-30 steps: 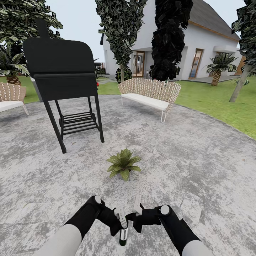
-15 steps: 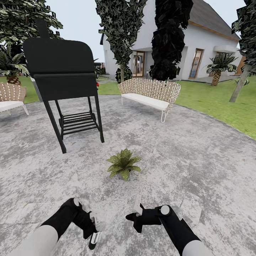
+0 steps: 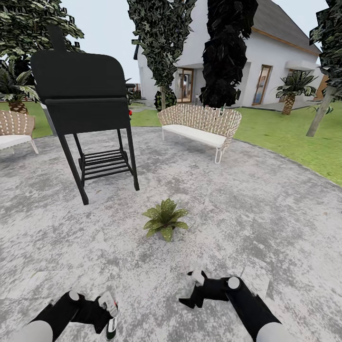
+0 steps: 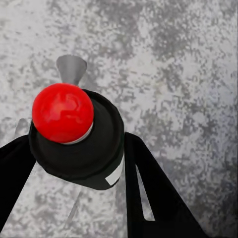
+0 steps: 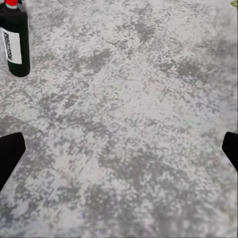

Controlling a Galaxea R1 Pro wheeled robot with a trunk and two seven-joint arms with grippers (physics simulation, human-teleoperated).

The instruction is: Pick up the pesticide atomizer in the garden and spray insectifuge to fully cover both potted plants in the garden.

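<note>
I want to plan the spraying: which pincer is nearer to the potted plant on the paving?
Right. The right pincer hangs just below and slightly right of the potted plant; the left pincer, holding the pesticide atomizer, sits lower and farther left.

We're looking across mottled grey paving [image 3: 266,209] to a black grill [image 3: 83,102], two wicker benches [image 3: 199,124] on the far side, green lawn [image 3: 294,137], trees and a white house [image 3: 280,57].

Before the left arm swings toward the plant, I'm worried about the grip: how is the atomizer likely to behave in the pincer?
The pesticide atomizer looks rigid, so it probably won't flex. Its round, smooth body between the left pincer fingers could twist or slip. Small for the pincer, it is likely light.
</note>
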